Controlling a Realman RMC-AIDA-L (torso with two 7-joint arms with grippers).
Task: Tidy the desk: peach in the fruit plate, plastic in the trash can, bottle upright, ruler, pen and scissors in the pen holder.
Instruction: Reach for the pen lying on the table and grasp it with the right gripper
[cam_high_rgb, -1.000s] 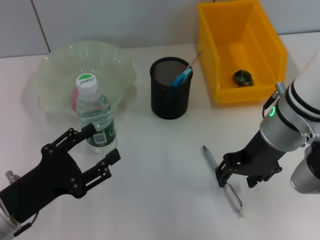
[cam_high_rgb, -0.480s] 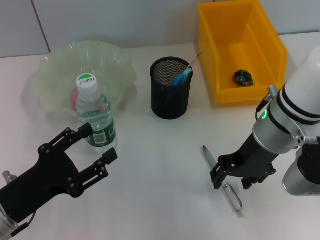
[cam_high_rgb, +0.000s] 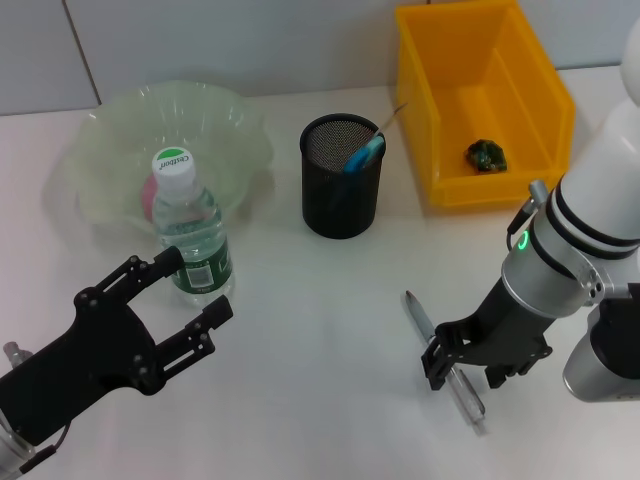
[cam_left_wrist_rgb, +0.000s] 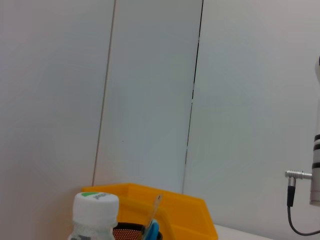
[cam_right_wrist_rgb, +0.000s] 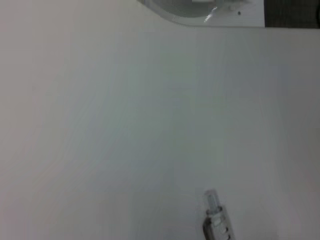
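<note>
Right end effector (cam_high_rgb: 462, 365) lowered, open astride pen (cam_high_rgb: 446, 364) | left end effector (cam_high_rgb: 195, 290) open | wrist: pen tip only

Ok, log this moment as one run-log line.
right pincer: over pen on desk | left pincer: open beside upright bottle | scissors: in pen holder

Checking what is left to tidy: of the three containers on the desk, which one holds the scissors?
The pen holder, the black mesh cup in the middle: the scissors stick out of it. The fruit plate holds the peach; the trash can holds a small green scrap.
</note>
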